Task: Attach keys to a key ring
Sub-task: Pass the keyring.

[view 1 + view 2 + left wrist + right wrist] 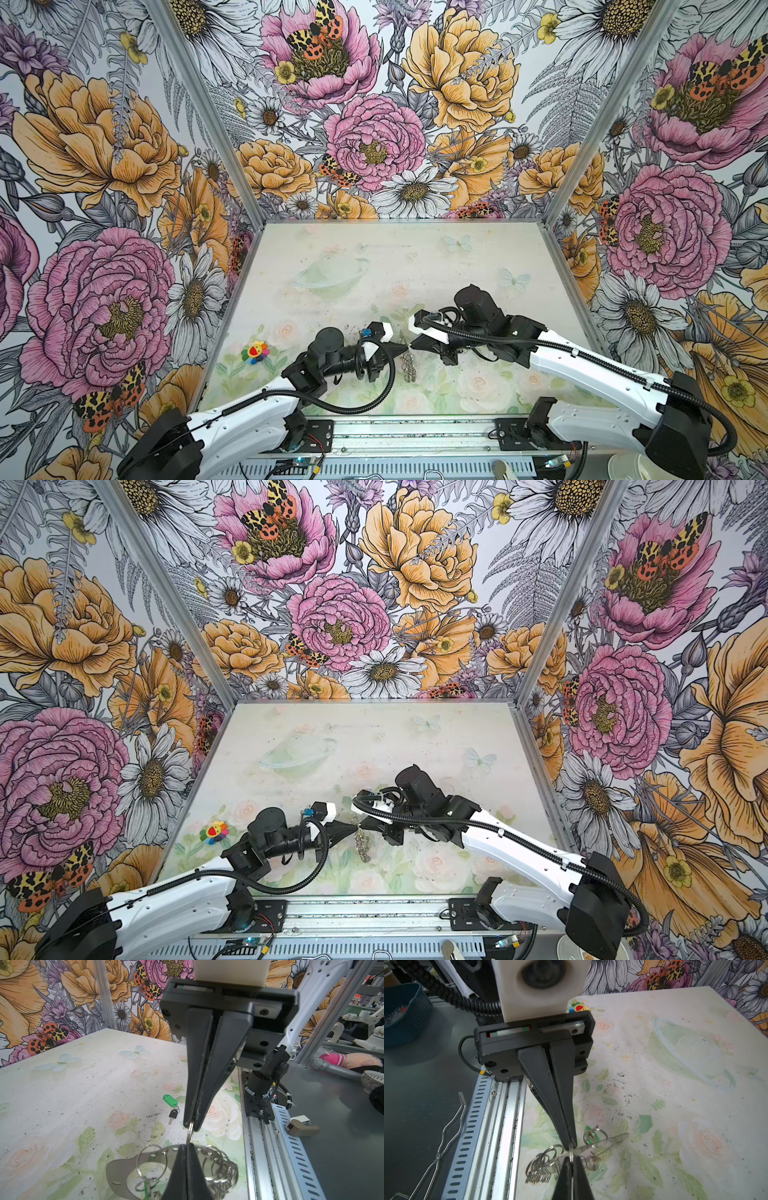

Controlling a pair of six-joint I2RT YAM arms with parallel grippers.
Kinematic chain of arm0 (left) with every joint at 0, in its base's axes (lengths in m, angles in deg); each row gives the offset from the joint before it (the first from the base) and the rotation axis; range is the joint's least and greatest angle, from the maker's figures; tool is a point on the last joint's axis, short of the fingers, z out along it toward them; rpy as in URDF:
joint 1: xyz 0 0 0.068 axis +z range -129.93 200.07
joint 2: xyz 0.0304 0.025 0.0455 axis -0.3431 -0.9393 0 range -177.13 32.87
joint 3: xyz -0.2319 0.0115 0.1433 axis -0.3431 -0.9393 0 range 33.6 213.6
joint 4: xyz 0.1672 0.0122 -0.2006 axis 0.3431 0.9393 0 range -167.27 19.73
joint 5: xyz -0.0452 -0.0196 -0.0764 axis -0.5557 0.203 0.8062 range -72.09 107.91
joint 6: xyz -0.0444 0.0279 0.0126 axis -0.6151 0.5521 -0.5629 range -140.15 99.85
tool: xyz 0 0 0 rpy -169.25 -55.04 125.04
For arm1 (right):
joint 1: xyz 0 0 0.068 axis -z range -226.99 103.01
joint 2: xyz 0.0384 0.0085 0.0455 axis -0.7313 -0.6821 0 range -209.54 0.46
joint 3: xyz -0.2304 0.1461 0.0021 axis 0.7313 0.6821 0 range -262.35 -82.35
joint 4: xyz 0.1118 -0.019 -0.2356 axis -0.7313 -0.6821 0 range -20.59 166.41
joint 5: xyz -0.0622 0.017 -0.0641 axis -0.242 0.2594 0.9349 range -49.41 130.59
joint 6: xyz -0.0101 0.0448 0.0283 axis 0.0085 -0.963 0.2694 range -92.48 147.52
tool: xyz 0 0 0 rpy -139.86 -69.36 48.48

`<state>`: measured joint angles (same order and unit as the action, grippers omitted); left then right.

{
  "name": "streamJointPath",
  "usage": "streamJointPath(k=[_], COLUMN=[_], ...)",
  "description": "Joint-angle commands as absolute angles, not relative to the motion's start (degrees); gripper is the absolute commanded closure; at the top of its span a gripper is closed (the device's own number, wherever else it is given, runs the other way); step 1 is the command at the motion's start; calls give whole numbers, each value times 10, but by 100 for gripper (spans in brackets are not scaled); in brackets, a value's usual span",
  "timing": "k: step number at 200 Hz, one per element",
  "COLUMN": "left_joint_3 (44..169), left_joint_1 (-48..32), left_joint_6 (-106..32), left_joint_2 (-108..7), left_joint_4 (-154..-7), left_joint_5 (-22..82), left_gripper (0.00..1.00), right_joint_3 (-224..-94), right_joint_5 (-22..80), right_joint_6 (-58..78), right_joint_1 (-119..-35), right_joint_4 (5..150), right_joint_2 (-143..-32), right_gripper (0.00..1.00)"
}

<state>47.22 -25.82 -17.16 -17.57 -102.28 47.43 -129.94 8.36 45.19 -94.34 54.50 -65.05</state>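
Observation:
The key ring (118, 1167), a flat grey horseshoe plate edged with silver wire rings (542, 1164), hangs above the table in both top views (409, 365) (362, 846). My left gripper (187, 1146) (402, 348) is shut on one upright silver ring (190, 1134) of the plate. My right gripper (571, 1156) (192, 1124) meets it tip to tip and is shut on the same ring from the opposite side. One key (173, 1114) with a green tag (170, 1100) lies loose on the table beyond the grippers. A second green tag (589, 1140) hangs at the plate, seen through a ring.
A rainbow flower toy (255, 351) lies on the table to the left of my left arm. An aluminium rail (261, 1157) runs along the table's front edge. Floral walls close the back and both sides. A blue bin (402, 1014) and a bent wire (446, 1136) lie off the table.

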Motion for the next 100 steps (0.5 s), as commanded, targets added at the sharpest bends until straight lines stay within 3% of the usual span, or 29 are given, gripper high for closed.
streamJointPath(k=[1,17,40,100], left_joint_3=[483,478,467,432], left_joint_1=[-262,-260,-245,-239], left_joint_6=[-165,-168,-190,-235], left_joint_2=[-172,-163,-139,-93], left_joint_4=[-1014,-1013,-1014,-1031], left_joint_5=[469,458,449,439], left_gripper=[100,100,88,84], right_joint_3=[-1320,-1313,-1294,-1241], right_joint_5=[93,95,94,52], right_joint_6=[451,451,444,394], right_joint_1=[-946,-946,-944,-928], right_joint_4=[552,555,575,688], right_joint_2=[-659,-660,-660,-648], right_gripper=[100,100,100,100])
